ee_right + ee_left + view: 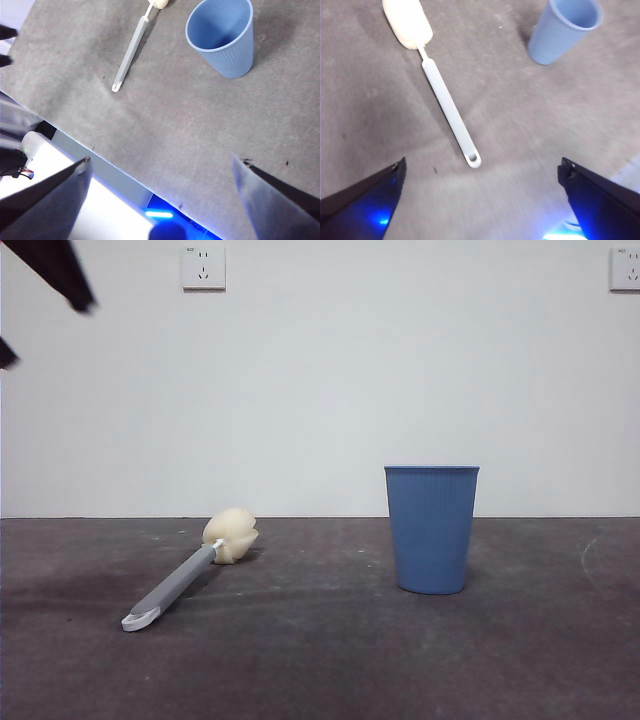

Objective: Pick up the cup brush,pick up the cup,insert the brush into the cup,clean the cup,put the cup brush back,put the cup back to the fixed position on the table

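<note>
Front view: blue ribbed cup (431,528) stands upright on the dark grey table (320,660), right of centre, mouth up; its inside is hidden from this level. Cup brush (190,572) lies flat well to the cup's left, cream sponge head toward the far edge, white looped tip toward the near edge. Two wall sockets (203,267) sit high on the white wall. A black arm tip shows at the top left corner, clear of the table.

Left wrist view: left gripper (482,200) hangs above the table over the brush's looped tip, jaws spread wide, nothing between them. Brush handle (447,107) runs away to the sponge head (407,22). Cup (565,30) stands well apart from the brush; what shows of its inside is empty.

Right wrist view: right gripper (160,200) hangs high over the table's near edge, jaws wide apart, holding nothing. Cup (222,37) upright, interior bare down to the bottom. Brush (132,50) lies beside it, not touching.
</note>
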You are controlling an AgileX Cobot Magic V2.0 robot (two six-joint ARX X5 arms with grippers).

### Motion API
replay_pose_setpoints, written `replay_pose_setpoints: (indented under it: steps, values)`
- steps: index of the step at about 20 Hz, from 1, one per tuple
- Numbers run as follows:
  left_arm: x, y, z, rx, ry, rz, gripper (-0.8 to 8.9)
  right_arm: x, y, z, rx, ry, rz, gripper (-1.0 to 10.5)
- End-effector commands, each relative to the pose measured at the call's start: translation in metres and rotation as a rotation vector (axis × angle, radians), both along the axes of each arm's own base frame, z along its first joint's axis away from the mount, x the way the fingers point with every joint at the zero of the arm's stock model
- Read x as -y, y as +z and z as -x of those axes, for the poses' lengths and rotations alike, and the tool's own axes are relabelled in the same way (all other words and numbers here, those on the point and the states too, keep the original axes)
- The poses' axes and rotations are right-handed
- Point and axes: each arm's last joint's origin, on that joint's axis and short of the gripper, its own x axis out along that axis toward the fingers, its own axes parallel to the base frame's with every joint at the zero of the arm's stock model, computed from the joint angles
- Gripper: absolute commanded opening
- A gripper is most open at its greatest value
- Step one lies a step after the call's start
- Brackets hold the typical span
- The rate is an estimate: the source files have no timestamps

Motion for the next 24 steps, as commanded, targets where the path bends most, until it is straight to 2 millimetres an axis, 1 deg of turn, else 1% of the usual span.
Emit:
replay_pose_setpoints:
  steps: [1,4,7,10,14,17,19,22,24]
  values:
    - [0.022,-0.010,-0.018,0.015,0.047,-0.058,6.20,0.000,0.001,-0.001,0.013,-0.001,-0.005,4.7]
    - [0.049,-0.035,-0.040,-0.021,0.065,-0.135,6.20,0.000,0.001,-0.001,0.014,-0.001,-0.005,4.7]
    - [0.069,-0.067,-0.058,-0.095,0.099,-0.208,6.20,0.000,0.001,-0.001,0.015,-0.002,-0.005,4.7]
    - [0.080,-0.095,-0.070,-0.186,0.134,-0.234,6.19,0.000,0.001,-0.001,0.018,-0.002,-0.005,4.7]
    - [0.088,-0.122,-0.076,-0.269,0.178,-0.272,6.19,-0.001,0.002,-0.002,0.023,-0.006,-0.009,4.7]
    - [0.096,-0.133,-0.078,-0.285,0.185,-0.267,6.19,-0.001,0.002,-0.002,0.020,-0.011,-0.012,4.7]
    - [0.100,-0.134,-0.078,-0.265,0.197,-0.277,6.19,-0.001,0.002,-0.002,0.014,-0.017,-0.015,4.7]
    - [0.101,-0.135,-0.078,-0.247,0.216,-0.300,6.13,-0.001,0.002,-0.002,0.013,-0.017,-0.016,4.7]
    - [0.101,-0.138,-0.077,-0.258,0.225,-0.313,5.23,-0.001,0.002,-0.002,0.012,-0.019,-0.017,4.7]
